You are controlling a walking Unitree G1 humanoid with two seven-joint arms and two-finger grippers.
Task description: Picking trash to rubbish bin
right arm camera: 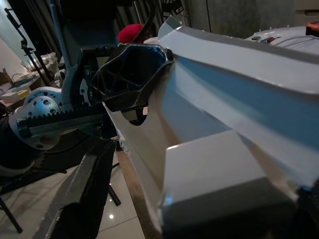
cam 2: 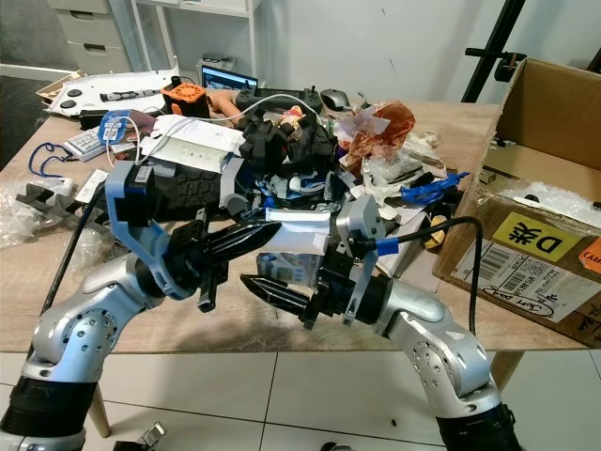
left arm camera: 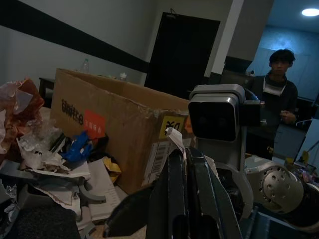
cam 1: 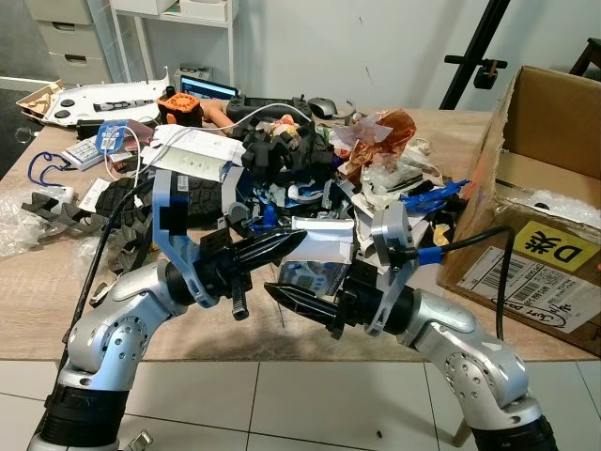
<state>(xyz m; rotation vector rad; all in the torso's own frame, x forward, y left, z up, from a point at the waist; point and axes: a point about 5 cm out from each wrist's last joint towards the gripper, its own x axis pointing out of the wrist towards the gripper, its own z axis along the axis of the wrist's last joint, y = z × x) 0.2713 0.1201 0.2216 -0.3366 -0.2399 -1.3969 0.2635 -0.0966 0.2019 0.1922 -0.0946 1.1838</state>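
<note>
White paper scrap (cam 1: 319, 240) is clamped in your left gripper (cam 1: 282, 244) above the surface (cam 1: 38, 291); right gripper (cam 1: 282, 296) looks open, empty. Cardboard box (cam 1: 545, 188) waits, trash pile (cam 1: 310, 160) mostly untouched.

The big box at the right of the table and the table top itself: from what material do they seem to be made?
The box looks like brown corrugated cardboard, matt: torn flap edges, printed shipping labels and a yellow sticker on its side. The table top looks like light wood or a wood-grain laminate with a dull finish; streaky grain shows, but the pictures cannot settle which.
</note>
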